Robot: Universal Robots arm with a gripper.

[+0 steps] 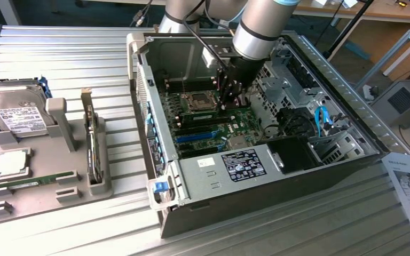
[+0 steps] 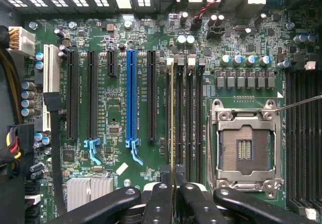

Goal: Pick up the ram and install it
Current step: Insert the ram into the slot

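The ram (image 2: 171, 113) appears edge-on in the wrist view as a thin pale line running along the motherboard. It lies over the memory slot closest to the long black expansion slots, beside the other memory slots (image 2: 187, 123). My gripper (image 2: 173, 186) is shut on it, with the black fingers (image 2: 160, 199) pressed together on either side of the stick. I cannot tell whether the stick sits in the slot or hovers just above it. In the exterior view my gripper (image 1: 230, 101) reaches down inside the open computer case (image 1: 212, 176), next to the processor socket (image 1: 198, 100).
The empty processor socket (image 2: 245, 148) lies right beside the memory slots, and a blue expansion slot (image 2: 131, 98) lies on their other side. At the exterior view's left a grey tray (image 1: 20, 197) holds a hard drive (image 1: 16, 114), a silver chip (image 1: 11, 162), a green stick (image 1: 30, 183) and an upright card (image 1: 91, 144).
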